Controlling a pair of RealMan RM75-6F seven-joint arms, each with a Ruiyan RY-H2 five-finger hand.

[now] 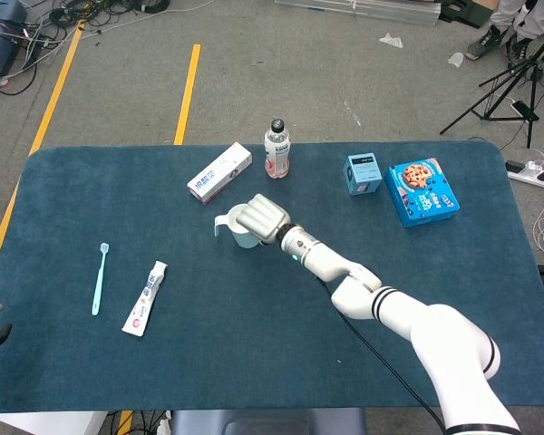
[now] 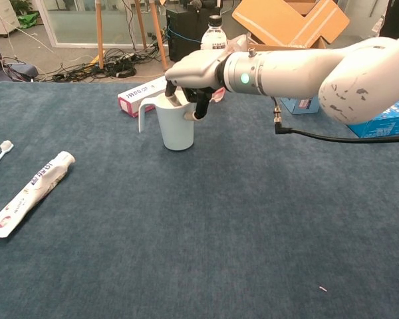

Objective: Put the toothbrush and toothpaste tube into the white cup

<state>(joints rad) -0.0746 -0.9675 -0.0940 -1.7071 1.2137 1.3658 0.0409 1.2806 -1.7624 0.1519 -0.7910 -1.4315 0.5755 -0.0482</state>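
Observation:
The white cup (image 2: 175,129) stands upright on the blue table, its handle pointing left; in the head view the cup (image 1: 239,236) is partly covered from above. My right hand (image 2: 191,74) grips the cup's rim from above, with fingers hooked inside and outside the wall; the head view shows the same right hand (image 1: 259,218). The toothpaste tube (image 2: 28,193) lies flat at the left; the toothpaste tube (image 1: 146,297) is far from the cup. The light-blue toothbrush (image 1: 99,277) lies left of it, only its head (image 2: 2,147) showing in the chest view. My left hand shows only its fingertips, at the left edge of the head view.
A white and pink carton (image 1: 219,172) and a bottle (image 1: 276,149) stand behind the cup. A small blue box (image 1: 364,174) and a blue cookie box (image 1: 423,191) sit at the back right. A black cable (image 2: 332,131) hangs from my right arm.

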